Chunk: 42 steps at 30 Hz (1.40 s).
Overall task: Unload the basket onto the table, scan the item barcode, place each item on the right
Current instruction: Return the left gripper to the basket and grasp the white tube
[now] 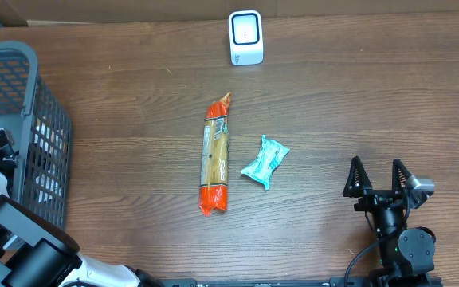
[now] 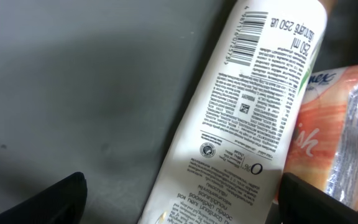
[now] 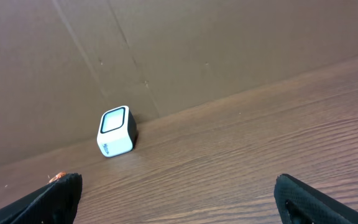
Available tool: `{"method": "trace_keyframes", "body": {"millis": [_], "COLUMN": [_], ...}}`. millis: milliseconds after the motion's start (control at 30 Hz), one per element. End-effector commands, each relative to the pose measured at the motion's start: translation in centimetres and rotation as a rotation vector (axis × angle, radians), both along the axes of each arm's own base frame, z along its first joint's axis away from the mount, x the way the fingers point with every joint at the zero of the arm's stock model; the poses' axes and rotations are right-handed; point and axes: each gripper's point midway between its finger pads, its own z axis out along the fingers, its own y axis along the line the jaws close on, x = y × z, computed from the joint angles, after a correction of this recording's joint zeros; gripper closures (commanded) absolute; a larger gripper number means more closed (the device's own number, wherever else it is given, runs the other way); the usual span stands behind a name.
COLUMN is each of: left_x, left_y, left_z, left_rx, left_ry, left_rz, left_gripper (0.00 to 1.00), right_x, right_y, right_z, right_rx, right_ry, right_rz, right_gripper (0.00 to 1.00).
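The left gripper (image 2: 179, 202) has its fingers (image 2: 48, 202) wide apart, one on each side of a white bottle (image 2: 247, 118), and they do not hold it yet. The bottle lies flat inside the grey basket (image 1: 22, 72), right up against an orange packet (image 2: 347, 124). Its barcode (image 2: 248, 37) faces up, so I think this is the item to scan. The fingers sit around it so they can pinch it and lift it out. The right gripper (image 1: 379, 177) is wide open too and holds nothing. It rests at the near side of the table (image 1: 357, 96), out of the way. The little white scanner (image 1: 245, 37) stands at the far edge with its window facing the arms, so a barcode can be shown to it. A long orange pack (image 1: 215, 157) and a teal packet (image 1: 264, 162) lie in the middle
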Motion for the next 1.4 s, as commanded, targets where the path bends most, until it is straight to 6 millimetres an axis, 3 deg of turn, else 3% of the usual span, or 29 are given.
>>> {"method": "trace_keyframes", "body": {"millis": [0,233,467,500,633,833,967,1067,1233,1367], "left_x": [0.5,0.0,0.0,0.1,0.3,1.1,2.8,4.3,5.8,5.9], "left_y": [-1.0,-1.6,-1.5,-1.5,-1.3,-0.3,1.6,2.3,2.2,-0.7], "left_z": [-0.7,-3.9,-4.5,-4.5,-4.4,-2.6,2.3,7.7,18.7,28.1], "left_rx": [-0.005,-0.075,-0.080,-0.078,-0.069,-0.042,-0.014,0.004,0.059,0.112], "left_ry": [-0.004,0.050,0.054,0.053,0.045,0.014,-0.057,-0.130,-0.293,-0.445], "left_rz": [-0.086,-0.086,-0.086,-0.086,-0.084,-0.066,0.009,0.030,0.021,-0.042], "left_gripper": [0.12,0.18,0.42,0.41,0.80,0.94,0.96,0.96,0.96,0.96], "right_x": [0.0,0.0,0.0,0.0,0.0,0.0,0.0,0.0,0.0,0.0], "right_y": [0.1,0.1,0.1,0.1,0.1,0.1,0.1,0.1,0.1,0.1], "right_z": [-0.2,-0.2,-0.2,-0.2,-0.2,-0.2,-0.2,-0.2,-0.2,-0.2], "right_rx": [0.004,0.004,0.004,0.004,0.004,0.004,0.004,0.004,0.004,0.004], "right_ry": [-0.003,-0.003,-0.003,-0.003,-0.003,-0.003,-0.003,-0.003,-0.003,-0.003], "right_rz": [0.003,0.003,0.003,0.003,0.003,0.003,0.003,0.003,0.003,0.003], "right_gripper": [0.00,0.00,0.00,0.00,0.00,0.00,0.00,0.00,0.00,0.00]}}
